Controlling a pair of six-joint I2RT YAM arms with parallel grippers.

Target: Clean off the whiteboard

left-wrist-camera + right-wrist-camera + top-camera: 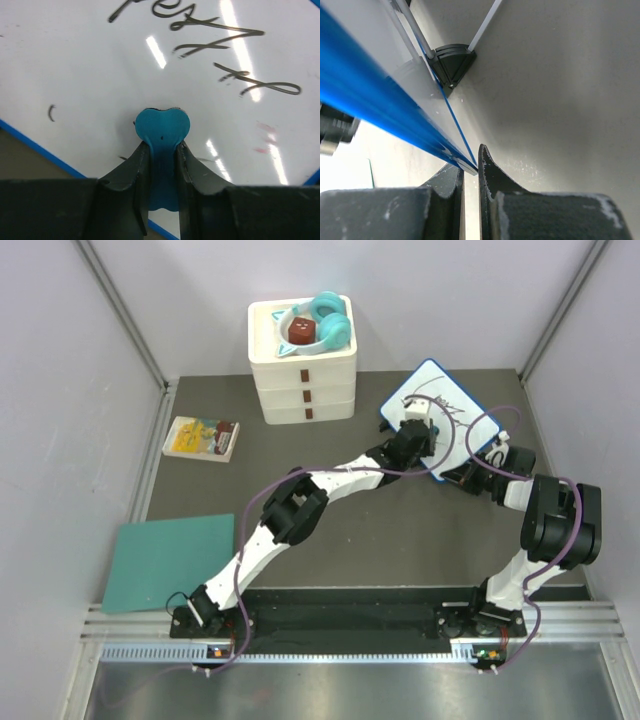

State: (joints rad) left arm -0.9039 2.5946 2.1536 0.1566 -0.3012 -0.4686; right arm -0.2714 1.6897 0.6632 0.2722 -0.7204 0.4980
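The whiteboard (452, 400), white with a blue rim, lies tilted at the back right of the table with black scribbles on it. My left gripper (417, 432) reaches over it and is shut on a teal eraser (162, 127), whose heart-shaped end shows in front of the board's white face (75, 60). Pen strokes (235, 45) lie beyond the eraser, and its fingers (127, 175) clamp the eraser's stem. My right gripper (455, 472) is at the board's near edge, and its jaws (471, 172) are shut on the blue rim (370, 100). A black foot (451, 62) shows under the board.
A white drawer box (303, 380) stands at the back centre with teal headphones (328, 320) on top. A yellow booklet (201, 437) lies at the left. A flat teal sheet (170, 560) lies at the front left. Grey walls close in both sides.
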